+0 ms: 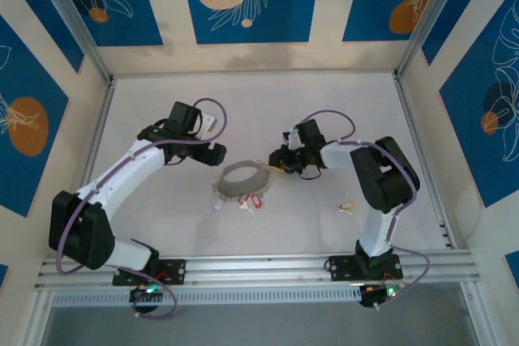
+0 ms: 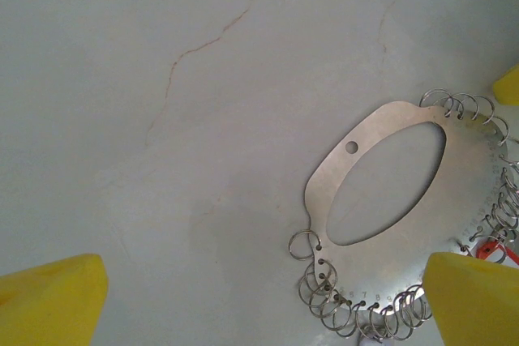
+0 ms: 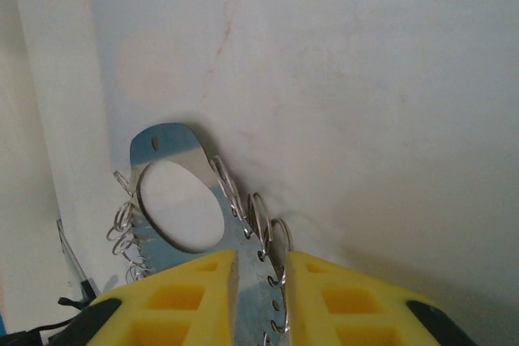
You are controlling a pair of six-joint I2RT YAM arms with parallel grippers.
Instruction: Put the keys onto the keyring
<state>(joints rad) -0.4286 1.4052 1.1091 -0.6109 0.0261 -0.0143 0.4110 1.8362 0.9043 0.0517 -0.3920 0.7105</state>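
The keyring [image 1: 228, 183] is a flat grey metal plate with an oval hole and several small wire rings along its rim, lying mid-table. My right gripper [image 3: 261, 261] is closing on the plate's rim [image 3: 166, 142], one yellow finger [image 3: 188, 297] on each side, and sits at the ring's right edge [image 1: 280, 160]. My left gripper [image 2: 259, 305] hangs open just above and left of the plate [image 2: 464, 174], nothing between its fingers [image 2: 50, 297]. A red key [image 1: 252, 200] and a pale key [image 1: 218, 206] lie at the ring's near edge. A cream key [image 1: 347, 207] lies apart to the right.
The white tabletop [image 1: 162, 103] is walled by metal posts and blue patterned panels on three sides. The right arm's elbow [image 1: 388, 174] stands close to the cream key. A metal rail [image 1: 268, 265] runs along the near edge.
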